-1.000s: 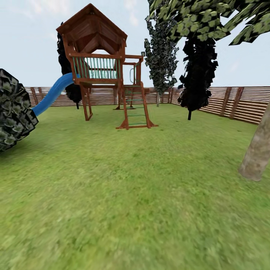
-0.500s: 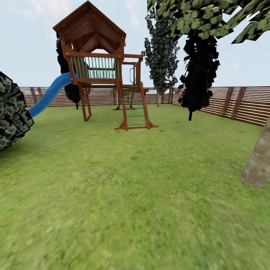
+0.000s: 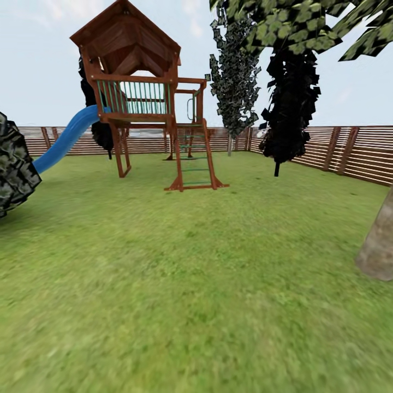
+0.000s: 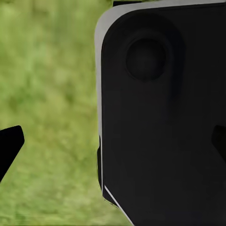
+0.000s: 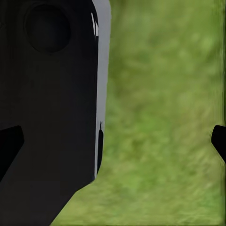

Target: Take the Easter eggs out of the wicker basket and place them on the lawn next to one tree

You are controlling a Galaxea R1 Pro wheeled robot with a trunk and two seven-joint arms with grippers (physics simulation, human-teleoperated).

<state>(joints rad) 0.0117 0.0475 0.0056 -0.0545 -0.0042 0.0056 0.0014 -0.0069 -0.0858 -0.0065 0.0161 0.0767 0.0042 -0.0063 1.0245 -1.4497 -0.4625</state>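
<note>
The pale trunk of the tree [image 3: 379, 245] at the near right is cut off by the head view's right edge, and its join to the crown [image 3: 295, 22] overhead is not seen; the crown itself is cropped by the top edge. A dark mottled bush [image 3: 13, 169] at the left is cut by the left edge. The lower end of the blue slide [image 3: 63, 139] is hidden behind that bush. The roof peak of the wooden play tower [image 3: 136, 93] is clipped at the top. The lawn [image 3: 191, 305] is blurred in the near ground. In each wrist view, the grass is smeared, much of it is blocked by a dark robot panel [image 4: 165, 117], and the black fingertips [image 4: 9, 146] are cut off at the sides, so the jaw gap cannot be judged.
</note>
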